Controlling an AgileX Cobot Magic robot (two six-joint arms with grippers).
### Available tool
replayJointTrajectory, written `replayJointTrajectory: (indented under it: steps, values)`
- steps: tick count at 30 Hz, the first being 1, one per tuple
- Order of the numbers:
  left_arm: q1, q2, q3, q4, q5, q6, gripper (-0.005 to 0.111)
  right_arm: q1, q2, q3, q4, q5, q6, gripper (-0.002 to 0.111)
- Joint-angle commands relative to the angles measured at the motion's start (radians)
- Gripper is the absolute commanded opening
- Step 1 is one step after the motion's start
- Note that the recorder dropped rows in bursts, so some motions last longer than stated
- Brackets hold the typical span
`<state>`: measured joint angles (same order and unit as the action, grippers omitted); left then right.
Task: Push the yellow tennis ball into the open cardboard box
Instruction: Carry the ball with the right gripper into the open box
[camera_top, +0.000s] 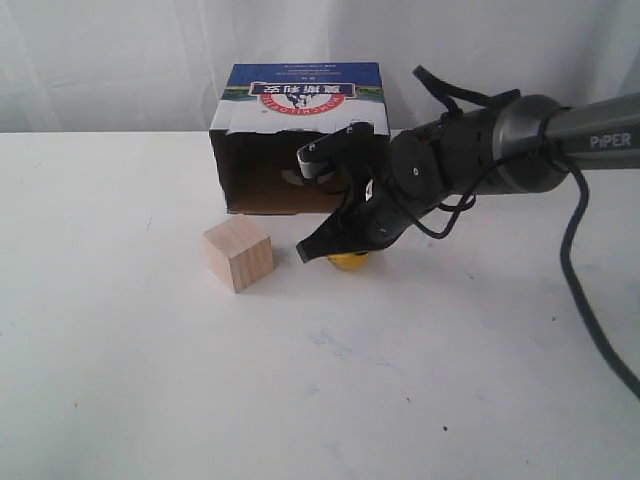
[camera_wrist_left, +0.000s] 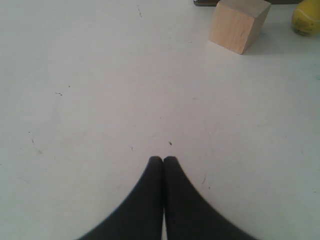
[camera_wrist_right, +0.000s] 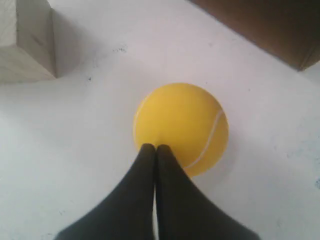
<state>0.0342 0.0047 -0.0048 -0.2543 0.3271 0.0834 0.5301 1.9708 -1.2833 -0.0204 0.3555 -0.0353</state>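
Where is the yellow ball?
In the exterior view, the yellow tennis ball sits before the open cardboard box, under the right gripper, right of the wooden cube.

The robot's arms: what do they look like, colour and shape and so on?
The right arm is dark grey with rounded joints, white PiPER lettering and loose black cables. The right gripper and left gripper have smooth black fingers tapering to slim tips.

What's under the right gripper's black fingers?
A small yellow tennis ball, at the tips of the shut right gripper. In the exterior view, the gripper covers most of it.
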Motion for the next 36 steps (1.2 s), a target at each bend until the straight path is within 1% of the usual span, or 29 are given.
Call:
replayJointTrajectory:
  steps: [1, 11, 26, 29, 31, 33, 36]
  values:
    - [-0.006, -0.005, 0.005, -0.008, 0.004, -0.008, 0.0, -0.003, 0.035, 0.005, -0.025, -0.051, 0.006, 0.0]
    - [-0.006, -0.005, 0.005, -0.008, 0.004, -0.008, 0.0, -0.004, 0.052, -0.01, -0.043, -0.248, 0.006, 0.0]
    - [-0.006, -0.005, 0.005, -0.008, 0.004, -0.008, 0.0, -0.006, 0.047, -0.021, -0.043, -0.248, 0.006, 0.0]
    - [-0.006, -0.005, 0.005, -0.008, 0.004, -0.008, 0.0, -0.006, 0.026, -0.021, -0.041, -0.217, 0.017, 0.0]
    - [-0.006, -0.005, 0.005, -0.008, 0.004, -0.008, 0.0, -0.006, 0.012, -0.021, -0.04, -0.157, 0.057, 0.0]
    - [-0.006, -0.005, 0.005, -0.008, 0.004, -0.008, 0.0, -0.006, 0.004, -0.023, -0.04, -0.06, 0.108, 0.0]
    - [-0.006, -0.005, 0.005, -0.008, 0.004, -0.008, 0.0, -0.008, 0.016, -0.051, -0.02, 0.136, 0.114, 0.0]
